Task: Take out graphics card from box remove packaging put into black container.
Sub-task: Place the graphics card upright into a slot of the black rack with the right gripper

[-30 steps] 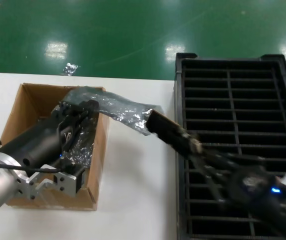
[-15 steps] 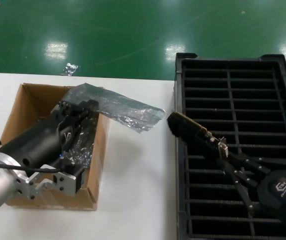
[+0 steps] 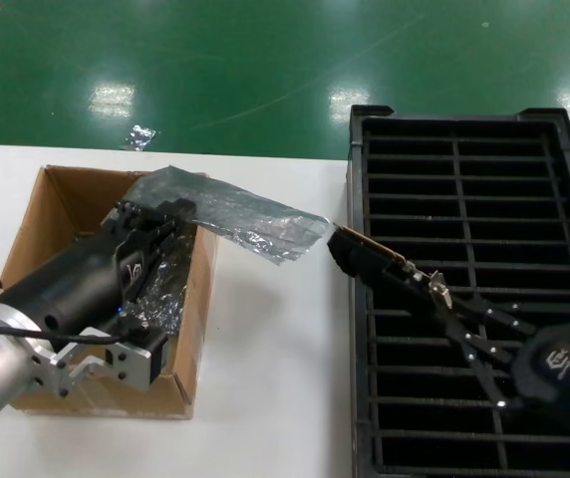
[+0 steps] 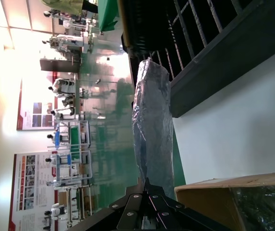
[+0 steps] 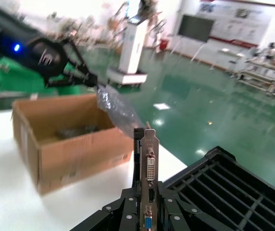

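My left gripper (image 3: 155,214) is shut on one end of the packaging (image 3: 240,217), a crinkly grey-silver bag held out over the brown box (image 3: 51,204) toward the right. It shows empty in the left wrist view (image 4: 152,120). My right gripper (image 3: 442,297) is shut on the graphics card (image 3: 370,261) and holds it tilted above the left edge of the black container (image 3: 564,189). In the right wrist view the card's silver bracket (image 5: 150,159) with white and blue ports stands between the shut fingers (image 5: 128,208). The card is clear of the bag.
Dark shiny wrapped bundles (image 3: 170,289) lie in the box beside my left arm. A foil scrap (image 3: 141,136) lies on the green floor beyond the white table (image 3: 275,378). The tray's slots show no cards.
My right gripper has drawn the card out of the bag and moved it right, to the tray's left edge. The bag's free end has flattened. The left gripper has stayed in place.
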Tool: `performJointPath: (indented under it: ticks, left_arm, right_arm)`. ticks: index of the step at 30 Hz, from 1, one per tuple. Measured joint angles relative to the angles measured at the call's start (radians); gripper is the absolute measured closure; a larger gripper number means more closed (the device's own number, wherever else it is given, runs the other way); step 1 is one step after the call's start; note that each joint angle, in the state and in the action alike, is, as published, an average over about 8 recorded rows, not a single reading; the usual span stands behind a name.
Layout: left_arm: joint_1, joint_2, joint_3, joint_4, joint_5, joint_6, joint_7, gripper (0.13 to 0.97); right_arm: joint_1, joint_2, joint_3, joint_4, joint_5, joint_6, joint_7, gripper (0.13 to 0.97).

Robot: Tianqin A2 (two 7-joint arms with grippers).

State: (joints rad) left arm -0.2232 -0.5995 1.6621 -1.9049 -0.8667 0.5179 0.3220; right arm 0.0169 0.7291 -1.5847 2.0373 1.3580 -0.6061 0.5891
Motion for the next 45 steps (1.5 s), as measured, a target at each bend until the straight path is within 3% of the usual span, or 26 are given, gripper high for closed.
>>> performJointPath:
  ticks: [6, 15, 22, 37, 45]
  left_arm:
    - [0.0, 0.0, 0.0, 0.0, 0.0, 0.0, 0.0, 0.959]
    - [0.0, 0.0, 0.0, 0.0, 0.0, 0.0, 0.0, 0.959]
    - [0.0, 0.0, 0.0, 0.0, 0.0, 0.0, 0.0, 0.959]
    - [0.0, 0.0, 0.0, 0.0, 0.0, 0.0, 0.0, 0.959]
    - [0.0, 0.0, 0.0, 0.0, 0.0, 0.0, 0.0, 0.959]
  right_arm:
    - [0.122, 0.144, -0.006, 0.019, -0.023, -0.164, 0.087, 0.907]
    - [0.395, 0.306, -0.101, 0.022, 0.093, -0.489, 0.124, 0.907]
    - [0.56, 0.327, -0.185, 0.022, 0.117, -0.662, 0.067, 0.907]
    - [0.604, 0.325, -0.206, 0.015, 0.099, -0.69, 0.045, 0.907]
    - [0.77, 0.295, -0.301, -0.044, 0.096, -0.828, -0.006, 0.907]
